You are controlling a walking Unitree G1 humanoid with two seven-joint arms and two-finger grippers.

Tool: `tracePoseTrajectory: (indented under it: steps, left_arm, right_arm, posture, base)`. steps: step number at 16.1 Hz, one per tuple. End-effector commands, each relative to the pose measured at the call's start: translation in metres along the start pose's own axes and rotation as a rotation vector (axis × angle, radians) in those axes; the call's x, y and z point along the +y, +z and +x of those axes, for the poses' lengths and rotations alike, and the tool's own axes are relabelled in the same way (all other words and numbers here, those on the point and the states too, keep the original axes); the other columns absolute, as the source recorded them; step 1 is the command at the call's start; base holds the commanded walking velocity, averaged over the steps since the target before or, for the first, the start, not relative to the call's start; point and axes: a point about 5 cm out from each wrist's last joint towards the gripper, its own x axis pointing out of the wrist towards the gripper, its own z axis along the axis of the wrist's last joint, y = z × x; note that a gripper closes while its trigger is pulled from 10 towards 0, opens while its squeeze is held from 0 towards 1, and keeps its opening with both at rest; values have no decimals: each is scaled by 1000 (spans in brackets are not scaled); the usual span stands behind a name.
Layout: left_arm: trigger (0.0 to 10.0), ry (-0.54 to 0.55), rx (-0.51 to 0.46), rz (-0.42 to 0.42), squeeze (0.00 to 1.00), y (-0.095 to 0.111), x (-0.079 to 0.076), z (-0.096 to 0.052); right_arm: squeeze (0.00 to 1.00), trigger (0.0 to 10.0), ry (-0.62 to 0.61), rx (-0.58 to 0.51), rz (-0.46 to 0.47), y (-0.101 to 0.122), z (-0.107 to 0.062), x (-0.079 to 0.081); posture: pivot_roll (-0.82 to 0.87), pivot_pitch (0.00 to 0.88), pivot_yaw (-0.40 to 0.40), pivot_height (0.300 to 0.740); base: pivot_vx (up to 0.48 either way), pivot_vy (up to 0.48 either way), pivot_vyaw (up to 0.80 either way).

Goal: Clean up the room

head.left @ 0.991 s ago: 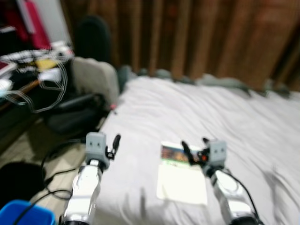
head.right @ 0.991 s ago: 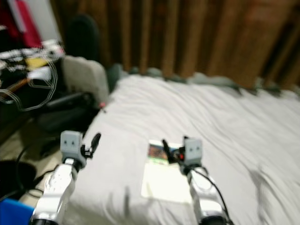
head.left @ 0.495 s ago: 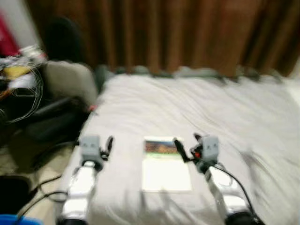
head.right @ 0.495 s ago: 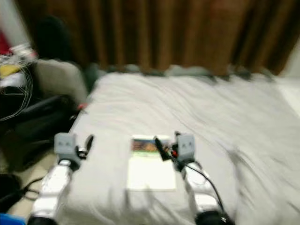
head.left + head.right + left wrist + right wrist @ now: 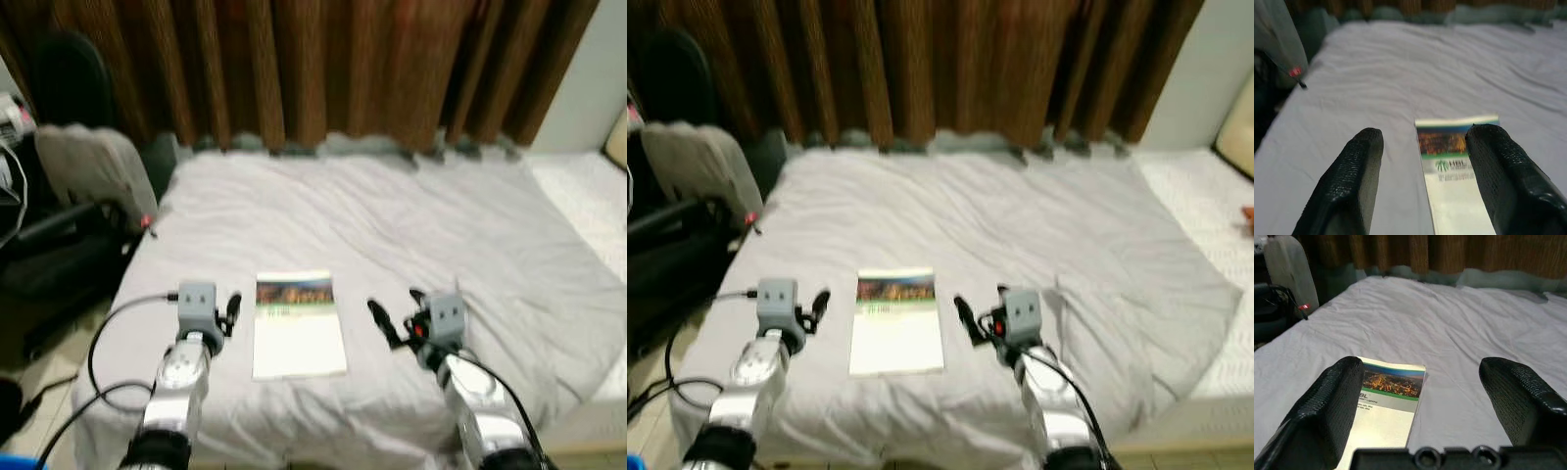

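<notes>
- one booklet (image 5: 298,325) lies flat on the bed (image 5: 460,235), near the bed's front edge and toward its left side; white cover, with a photo band and a green strip at the end farther from the robot.
- left gripper (image 5: 233,308) hovers above the sheet just to the left of the booklet, not touching it; fingers spread apart and empty. in the left wrist view the booklet's far left corner sits between the two black fingers (image 5: 1349,183).
- right gripper (image 5: 396,314) hovers over bare sheet to the right of the booklet, a little apart from it; fingers wide apart, holding nothing. in the right wrist view the booklet lies beside one finger (image 5: 1327,411).
- bed is covered by a wrinkled pale grey sheet, its far edge against brown curtains (image 5: 323,69).
- off the bed's left edge stands a dark chair (image 5: 59,245) with a pale garment (image 5: 83,166) draped over it.
- black cables (image 5: 98,367) trail on the floor by the bed's front left corner.
- white wall (image 5: 588,78) at far right, with a paler bed surface (image 5: 588,191) beside the grey one.
</notes>
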Motion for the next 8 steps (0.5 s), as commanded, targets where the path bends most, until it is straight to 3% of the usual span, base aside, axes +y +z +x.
tracePoseTrajectory:
  steps: [1,4,6,8]
  left_arm:
    - [10000,24,-48,0,0,11,5,2]
    - [10000,91,-77,-5,0,15,11,1]
    - [10000,70,-116,11,0,19,7,-4]
    - [10000,-26,-201,61,0,28,-10,-23]
  right_arm:
    - [0,10000,26,-3,-9,3,3,5]
    - [0,10000,41,-4,-16,2,3,7]
    - [0,10000,35,-22,-23,4,2,7]
    - [0,10000,7,-48,-23,9,-6,1]
  posture:
    - [26,26,-4,740]
    - [25,16,3,740]
    - [26,14,5,740]
    - [39,9,3,740]
  base:
    - [0,0,0]
    - [0,0,0]
    - [0,0,438]
    - [0,0,272]
